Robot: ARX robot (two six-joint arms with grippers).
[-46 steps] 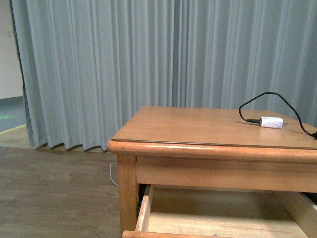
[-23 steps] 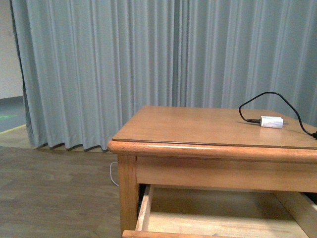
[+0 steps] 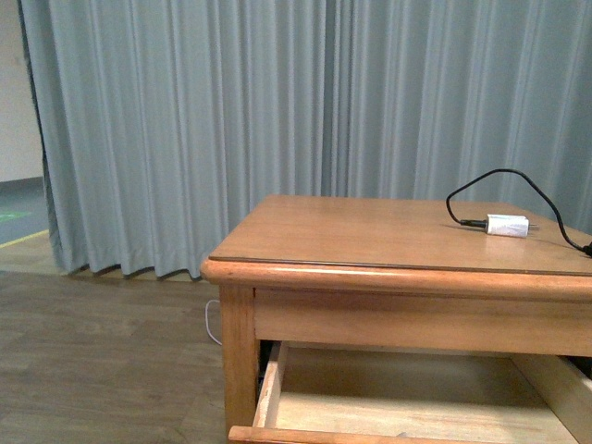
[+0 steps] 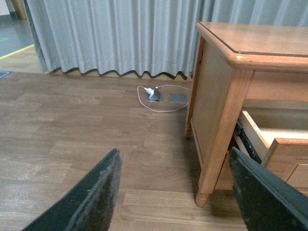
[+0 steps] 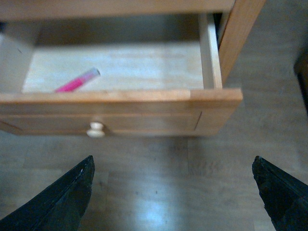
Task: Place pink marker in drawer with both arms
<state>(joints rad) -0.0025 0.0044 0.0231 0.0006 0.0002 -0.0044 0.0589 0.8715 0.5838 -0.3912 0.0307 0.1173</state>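
The pink marker [image 5: 77, 81] lies inside the open drawer [image 5: 120, 110] on its light wood floor, in the right wrist view. The drawer front shows its pale round knob [image 5: 96, 129]. The drawer also shows pulled out under the table in the front view [image 3: 268, 388] and in the left wrist view [image 4: 269, 144]. My right gripper [image 5: 173, 192] is open and empty above the floor in front of the drawer. My left gripper [image 4: 175, 192] is open and empty above the floor beside the table leg [image 4: 216, 144]. Neither arm shows in the front view.
A white charger plug [image 3: 506, 226] with a black cable lies on the wooden table top [image 3: 370, 236]. Grey curtains [image 3: 277, 111] hang behind. A floor socket with a white cable [image 4: 155, 94] sits on the wood floor near the curtain.
The front view has shifted slightly, so the table sits a little higher in the picture. Nothing else has changed.
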